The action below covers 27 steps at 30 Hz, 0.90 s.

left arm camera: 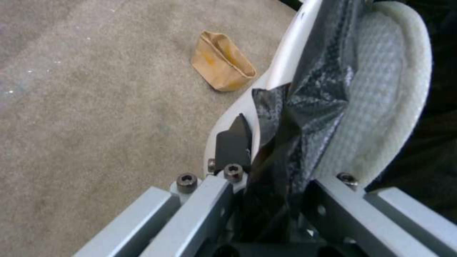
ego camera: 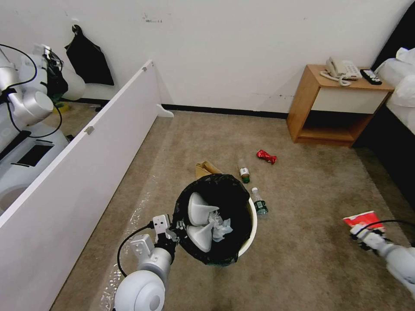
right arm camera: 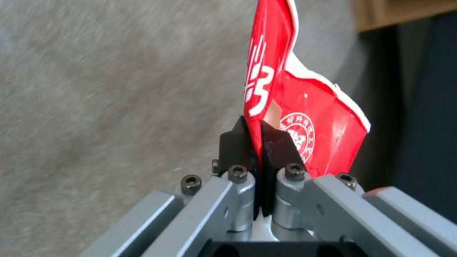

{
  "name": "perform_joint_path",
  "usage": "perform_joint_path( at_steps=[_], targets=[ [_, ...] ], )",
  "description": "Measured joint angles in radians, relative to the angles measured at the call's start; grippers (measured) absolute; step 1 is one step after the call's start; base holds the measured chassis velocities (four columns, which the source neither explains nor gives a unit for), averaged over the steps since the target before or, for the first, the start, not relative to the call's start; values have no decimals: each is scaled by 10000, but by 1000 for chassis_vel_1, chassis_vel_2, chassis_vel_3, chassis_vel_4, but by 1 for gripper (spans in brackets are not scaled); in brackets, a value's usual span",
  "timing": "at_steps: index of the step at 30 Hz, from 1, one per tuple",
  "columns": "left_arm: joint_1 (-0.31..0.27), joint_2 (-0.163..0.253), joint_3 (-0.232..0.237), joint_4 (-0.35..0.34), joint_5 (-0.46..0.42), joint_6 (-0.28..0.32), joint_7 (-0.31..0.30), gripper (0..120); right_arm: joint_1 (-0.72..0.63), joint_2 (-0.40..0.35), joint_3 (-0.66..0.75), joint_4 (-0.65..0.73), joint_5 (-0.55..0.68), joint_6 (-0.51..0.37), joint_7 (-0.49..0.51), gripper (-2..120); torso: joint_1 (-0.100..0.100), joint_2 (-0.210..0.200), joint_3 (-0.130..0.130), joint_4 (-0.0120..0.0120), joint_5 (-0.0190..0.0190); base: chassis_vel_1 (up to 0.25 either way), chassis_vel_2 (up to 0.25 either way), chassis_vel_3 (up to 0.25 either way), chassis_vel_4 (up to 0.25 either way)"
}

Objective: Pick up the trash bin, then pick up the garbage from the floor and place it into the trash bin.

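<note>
Snack packet (right arm camera: 305, 117): large white digit "3" on red. Round white seal with characters inside it, unreadable. Bottle labels too small to read.

Crinkly glossy black bag (left arm camera: 305, 96) lines the smooth white plastic trash bin (ego camera: 252, 229); slipper (left arm camera: 381, 92) of textured white cloth; glossy red snack packet (right arm camera: 305, 107); matt tan paper bag (left arm camera: 221, 62); rough carpet (ego camera: 311, 259).

Trash bin (ego camera: 253, 224) — near wall and base hidden beneath the folded black liner (ego camera: 225, 190); the floor under it cannot be seen. Paper bag (ego camera: 206, 167): lower part concealed behind the bin's rim. Left gripper (left arm camera: 259, 150) — inner finger buried in liner folds, so its contact is unclear. Snack packet (right arm camera: 290, 107): top cut off by the frame edge. Bottle (ego camera: 260, 203) label text too small to read. Carpet (right arm camera: 95, 89) blurred in the right wrist view.
</note>
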Motion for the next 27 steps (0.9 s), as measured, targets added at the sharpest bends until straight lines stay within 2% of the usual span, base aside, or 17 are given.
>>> perform_joint_path(
  at_steps=[2, 4, 7, 10, 17, 18, 20, 22, 27],
  targets=[
    [-27, 104, -13, 3, -97, 0, -66, 1, -552, -216, 838, 623, 132, 264, -63, 0, 0, 0, 0, 8, 4, 0, 0, 0, 0],
    [-48, 133, -12, 19, -142, 0, -93, 1, -671, -270, 1073, 772, 194, 331, -76, 0, 0, 0, 0, 10, 5, 0, 0, 0, 0],
    [-98, 221, 6, 70, -352, 7, -206, 1, -1002, -480, 1703, 1242, 529, 437, -115, 0, 0, 0, 0, 5, 0, 0, 0, 0, 0],
    [-131, 425, 14, 84, -719, 43, -422, 1, -1351, -838, 2382, 2172, 1453, 480, -198, 0, 0, 0, 0, 4, 1, 0, 0, 0, 0],
    [-209, 667, 12, 9, -1059, 219, -663, 1, -1384, -1105, 2702, 3399, 2728, 427, -103, 0, 0, 0, 1, 8, 0, 0, 0, 0, 0],
    [-249, 784, 25, -82, -1263, 353, -834, 1, -1305, -1204, 2763, 3971, 3436, 355, 1, 0, 0, -1, 1, 6, 0, 0, 0, 0, 0],
    [-267, 862, 27, -141, -1378, 445, -937, 1, -1257, -1236, 2791, 4237, 3778, 316, 58, 0, 0, 0, 1, 5, -1, 0, 0, 0, 0],
    [-275, 1199, -8, -355, -1693, 684, -1201, 1, -1102, -1293, 2913, 4969, 4804, 197, 292, 0, 0, 0, 1, 6, -1, 0, 0, 0, 0],
    [-147, 1601, -112, -586, -2035, 850, -1399, 1, -953, -1294, 3066, 5677, 5676, 174, 689, 0, 0, 0, 1, 5, -1, 0, 0, 0, 0]
  ],
)
